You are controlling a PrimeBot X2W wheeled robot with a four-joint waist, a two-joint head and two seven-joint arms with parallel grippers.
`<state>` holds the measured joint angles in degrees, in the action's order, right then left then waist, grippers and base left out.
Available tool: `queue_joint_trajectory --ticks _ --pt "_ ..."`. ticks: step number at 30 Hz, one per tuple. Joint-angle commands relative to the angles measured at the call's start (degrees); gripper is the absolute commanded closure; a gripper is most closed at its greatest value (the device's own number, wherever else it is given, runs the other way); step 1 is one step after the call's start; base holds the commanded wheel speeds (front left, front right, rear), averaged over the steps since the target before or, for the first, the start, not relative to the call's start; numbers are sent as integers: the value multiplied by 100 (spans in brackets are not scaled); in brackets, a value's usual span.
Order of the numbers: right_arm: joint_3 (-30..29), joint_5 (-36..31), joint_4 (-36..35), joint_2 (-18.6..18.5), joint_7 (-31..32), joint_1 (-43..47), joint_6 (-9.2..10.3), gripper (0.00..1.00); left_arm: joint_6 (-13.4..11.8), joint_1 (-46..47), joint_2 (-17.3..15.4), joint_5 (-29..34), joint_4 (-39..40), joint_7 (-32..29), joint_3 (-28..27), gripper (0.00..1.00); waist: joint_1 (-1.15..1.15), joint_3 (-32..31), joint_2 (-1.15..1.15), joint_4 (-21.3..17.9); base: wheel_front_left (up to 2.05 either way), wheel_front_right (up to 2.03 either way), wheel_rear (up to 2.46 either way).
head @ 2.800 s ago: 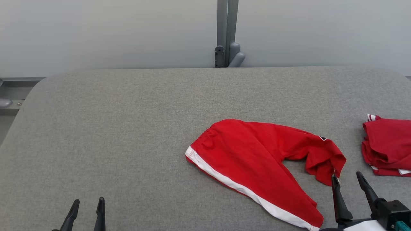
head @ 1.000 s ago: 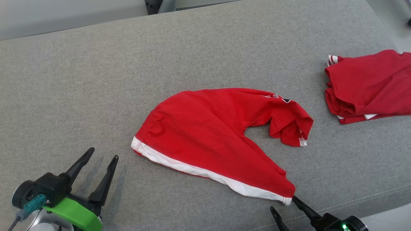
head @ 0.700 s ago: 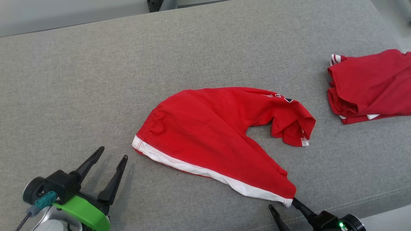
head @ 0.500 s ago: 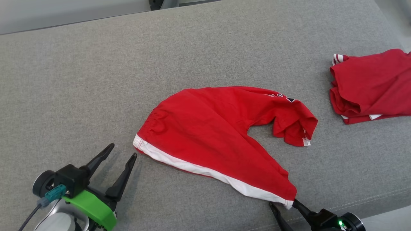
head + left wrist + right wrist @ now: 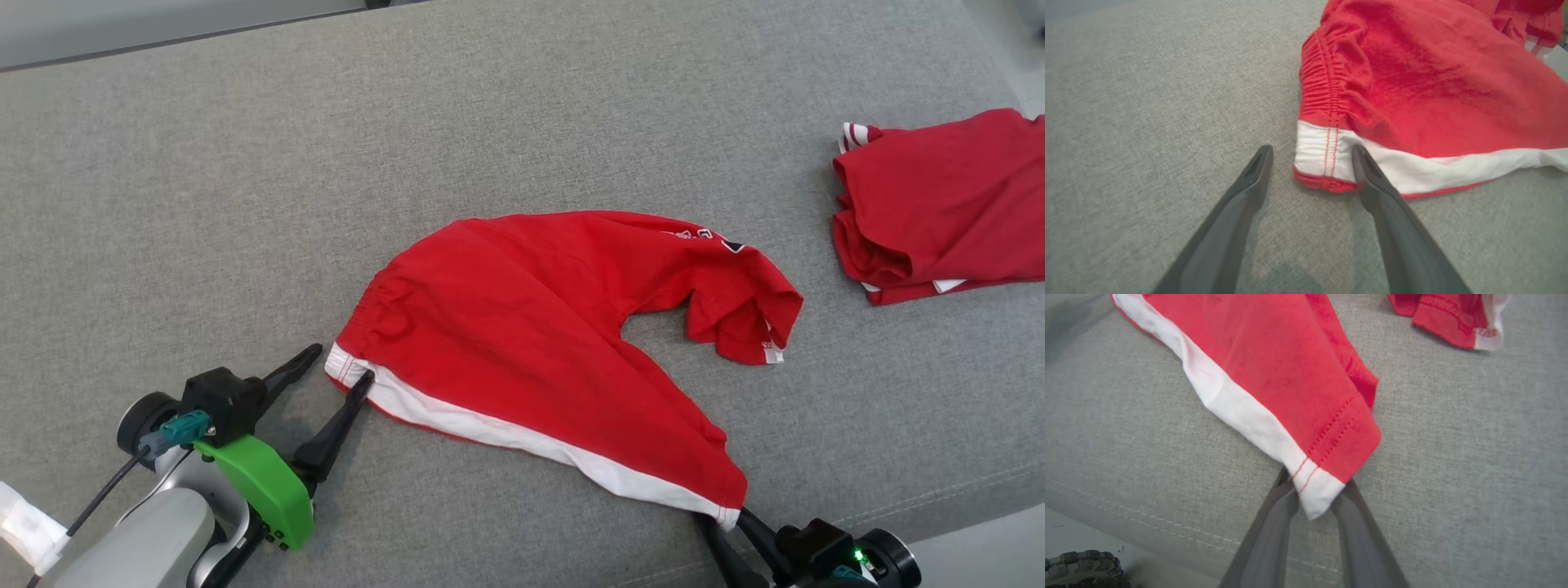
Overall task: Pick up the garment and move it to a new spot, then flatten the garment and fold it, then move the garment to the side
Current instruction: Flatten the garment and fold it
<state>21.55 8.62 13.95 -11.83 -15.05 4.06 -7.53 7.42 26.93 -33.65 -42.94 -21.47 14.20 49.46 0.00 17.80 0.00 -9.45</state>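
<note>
Nearest me, my right gripper (image 5: 728, 524) is sitting by the table's front edge with its two fingers standing a narrow gap apart. The hem corner of the red shorts (image 5: 522, 327) is lying right between them. In the right wrist view the white tip of that leg is draping over the fingertips and hiding them, so I can't tell whether they are pinching the cloth or only flanking it.

My left gripper (image 5: 341, 365) is hovering low over the grey padded table (image 5: 204, 204) with its fingers spread wide. They are straddling the waistband corner. The finger on the gripper's right is overlapping the end of the white stripe (image 5: 506, 429), and the other is pointing at bare upholstery just beside the gathered elastic. A green cover (image 5: 265, 490) is showing on that wrist.

Ahead of both grippers the shorts are lying on the table, and the white stripe is running from the left fingers across to the right ones. Beyond the right gripper the other leg is curling back on itself with its hem crumpled, and a dark printed mark (image 5: 732, 246) is showing near its far edge.

Farther off, to the right of the right gripper and well apart from the shorts, a second red garment (image 5: 939, 212) is lying loosely folded, with white trim peeking out.
</note>
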Motion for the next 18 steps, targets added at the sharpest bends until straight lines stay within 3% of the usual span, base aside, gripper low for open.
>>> queue_joint_trajectory --ticks 1,9,11,18 --pt "8 31 18 6 -17 -71 9 69 10 104 -61 -69 -48 27 74 0 0 8 0 -26 0 0 0" --pt "-46 9 7 67 -17 -37 9 72 10 403 -78 -379 -314 98 511 0 0 -34 0 -57 0 0 0" --pt "-61 4 3 65 -17 -13 9 76 10 421 -75 -396 -325 98 540 1 0 -56 0 -46 0 0 0" --pt "-56 7 14 76 -17 -41 9 91 10 298 -6 -331 -235 101 447 33 0 -128 0 1 0 0 0"
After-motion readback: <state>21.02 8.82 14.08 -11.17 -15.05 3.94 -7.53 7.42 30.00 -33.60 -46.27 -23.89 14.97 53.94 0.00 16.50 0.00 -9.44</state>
